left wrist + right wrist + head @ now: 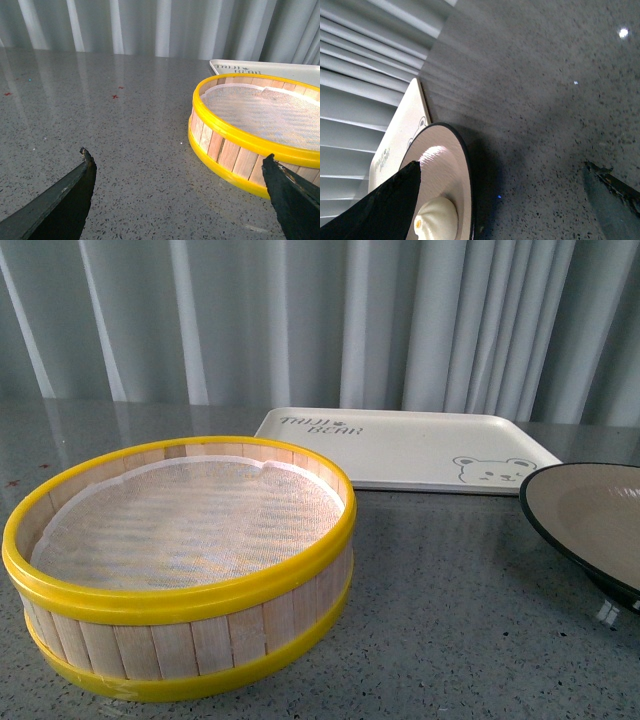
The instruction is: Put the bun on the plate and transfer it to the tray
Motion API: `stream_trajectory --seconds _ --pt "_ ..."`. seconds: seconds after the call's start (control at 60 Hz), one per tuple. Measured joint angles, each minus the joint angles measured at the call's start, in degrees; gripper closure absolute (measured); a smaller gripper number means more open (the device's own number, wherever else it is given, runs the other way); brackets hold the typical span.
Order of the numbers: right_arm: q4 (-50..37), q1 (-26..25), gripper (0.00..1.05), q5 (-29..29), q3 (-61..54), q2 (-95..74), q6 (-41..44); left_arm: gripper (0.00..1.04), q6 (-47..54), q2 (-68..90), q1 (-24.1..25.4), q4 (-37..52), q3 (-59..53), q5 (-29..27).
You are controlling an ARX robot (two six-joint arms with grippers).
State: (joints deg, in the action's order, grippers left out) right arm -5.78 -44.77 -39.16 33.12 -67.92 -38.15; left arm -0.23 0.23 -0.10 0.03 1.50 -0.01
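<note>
On the plate beside the tray sits the soft, light bun, while my right gripper and left gripper hang wide open and empty, so I judge the stiff, slick plate best gripped at its rim and kept level.

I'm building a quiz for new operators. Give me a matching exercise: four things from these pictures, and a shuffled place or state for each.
1 bun
2 plate
3 tray
4 steamer basket

A lined with white mesh
B farthest back, by the curtain
C lying on the plate
D at the front view's right edge

Pairs: 1-C, 2-D, 3-B, 4-A
</note>
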Motion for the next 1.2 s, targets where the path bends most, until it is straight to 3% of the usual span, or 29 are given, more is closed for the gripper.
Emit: stream_trajectory --seconds 0.35,0.601,0.884,1.118,1.201 --pt "-2.8 6.2 0.09 -0.2 5.1 -12.7 -9.9 0.07 0.0 0.0 0.0 0.0 0.0 0.0" --pt "-5.2 13.3 0.09 -1.3 4.7 -13.9 -16.7 0.07 0.0 0.0 0.0 0.0 0.0 0.0" --pt "-5.9 16.1 0.09 -0.4 4.1 -14.0 -19.2 0.07 0.0 0.0 0.0 0.0 0.0 0.0" --pt "-6.1 15.9 0.49 -0.4 4.1 -15.1 -19.1 0.07 0.0 0.0 0.0 0.0 0.0 0.0" --pt "-6.1 15.8 0.69 -0.5 4.1 -15.1 -19.2 0.07 0.0 0.0 0.0 0.0 0.0 0.0"
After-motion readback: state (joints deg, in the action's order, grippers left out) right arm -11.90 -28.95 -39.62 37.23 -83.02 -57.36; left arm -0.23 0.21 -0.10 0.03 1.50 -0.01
